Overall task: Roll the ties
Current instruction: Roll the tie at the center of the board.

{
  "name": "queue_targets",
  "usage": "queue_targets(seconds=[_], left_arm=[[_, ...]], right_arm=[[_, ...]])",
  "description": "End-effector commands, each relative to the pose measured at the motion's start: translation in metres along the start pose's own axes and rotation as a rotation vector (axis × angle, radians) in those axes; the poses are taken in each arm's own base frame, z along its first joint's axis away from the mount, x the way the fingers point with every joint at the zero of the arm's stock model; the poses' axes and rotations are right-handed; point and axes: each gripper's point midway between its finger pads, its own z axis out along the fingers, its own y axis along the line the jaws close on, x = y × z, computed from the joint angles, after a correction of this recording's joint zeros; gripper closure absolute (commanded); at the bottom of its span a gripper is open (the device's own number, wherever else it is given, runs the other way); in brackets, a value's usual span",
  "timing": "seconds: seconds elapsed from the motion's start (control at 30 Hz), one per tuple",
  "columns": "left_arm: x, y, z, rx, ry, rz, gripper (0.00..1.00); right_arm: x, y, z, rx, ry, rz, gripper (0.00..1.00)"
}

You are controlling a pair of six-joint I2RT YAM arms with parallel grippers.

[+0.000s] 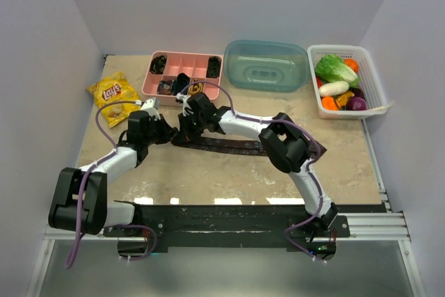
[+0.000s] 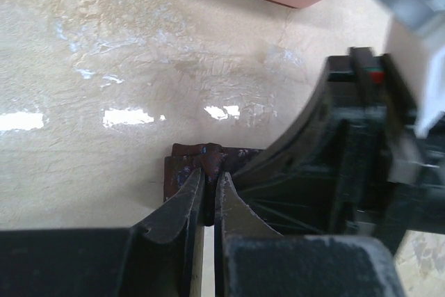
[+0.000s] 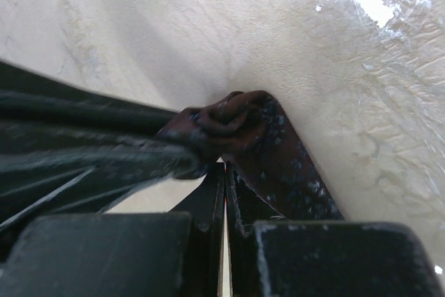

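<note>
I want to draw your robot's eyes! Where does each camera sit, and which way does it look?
Top camera: above and behind the arms, looking down at the table; both arms show, meeting at the tie.
Left wrist camera: rides the left arm, looking along the left gripper, which pinches the tie's end.
Right wrist camera: rides the right arm, looking low past the shut right gripper at the tie's curl.
Shared: both wrist views see that tie end and the other gripper.
</note>
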Motion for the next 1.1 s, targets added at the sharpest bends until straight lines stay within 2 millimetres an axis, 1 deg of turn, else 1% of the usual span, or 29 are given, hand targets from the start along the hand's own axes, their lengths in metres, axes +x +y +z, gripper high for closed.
queue_targets(seconds=[0.0,0.13,0.2,0.23,0.3,0.53,0.6,0.67,0.9,1.07], left_arm=[[-0.02,0.0,-0.003,-0.047,-0.053,0.048,1.0],[-0.024,0.002,-0.006,-0.07,-0.057,0.059,1.0],[-0.025,0.002,-0.006,-0.084,-0.061,0.065,1.0],[-0.026,0.002,-0.006,-0.088,-0.058,0.073,1.0],[-0.025,0.002,-0.005,-0.1,-0.056,0.075,1.0],[-0.02,-0.006,0.0,-0.136,-0.04,0.109,1.0],[-0.019,-0.004,0.002,-0.162,-0.036,0.114,1.0],[-0.018,-0.008,0.003,-0.169,-0.034,0.126,1.0],[-0.006,-0.015,0.013,-0.191,0.004,0.152,1.0],[0.006,-0.023,0.02,-0.165,0.037,0.152,0.99]], right_arm=[[-0.035,0.025,-0.037,-0.003,-0.091,-0.063,1.0],[-0.038,0.02,-0.047,0.035,-0.109,-0.073,1.0],[-0.036,0.014,-0.049,0.05,-0.107,-0.073,1.0],[-0.04,0.012,-0.053,0.062,-0.118,-0.071,1.0],[-0.038,0.007,-0.055,0.071,-0.118,-0.068,1.0],[-0.04,-0.011,-0.065,0.107,-0.127,-0.051,1.0],[-0.041,-0.013,-0.068,0.11,-0.132,-0.049,1.0],[-0.043,-0.015,-0.071,0.118,-0.138,-0.05,1.0],[-0.041,-0.027,-0.072,0.135,-0.134,-0.038,1.0],[-0.039,-0.03,-0.071,0.135,-0.13,-0.035,1.0]])
